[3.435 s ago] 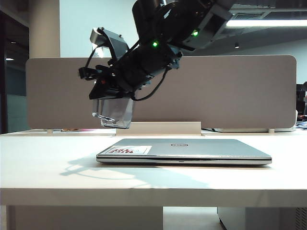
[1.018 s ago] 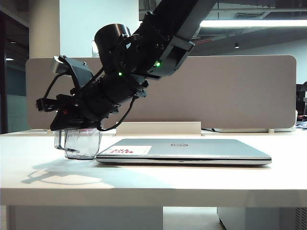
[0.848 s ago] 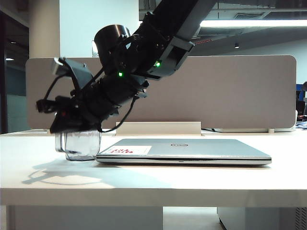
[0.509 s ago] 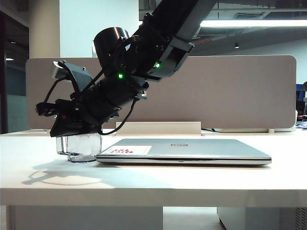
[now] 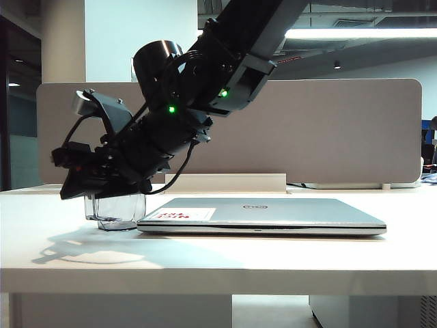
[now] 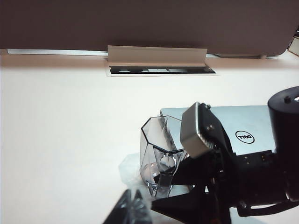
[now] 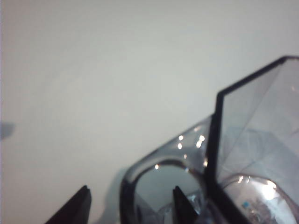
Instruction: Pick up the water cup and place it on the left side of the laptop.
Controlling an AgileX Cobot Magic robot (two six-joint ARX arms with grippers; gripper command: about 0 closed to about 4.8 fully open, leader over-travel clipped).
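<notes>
We saw the right gripper [image 5: 102, 195] cover the water cup's [image 5: 117, 210] rim; the left gripper [image 6: 133, 205] was cropped.

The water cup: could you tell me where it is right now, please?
In the exterior view the water cup stands upright on the table, just left of the closed laptop, under the right gripper.

A black arm [image 5: 225, 55] of cylindrical segments is seen, lit by two small green lights. Black cables are looped beside it, and a grey camera housing [image 5: 85, 102] is mounted above the wrist.
</notes>
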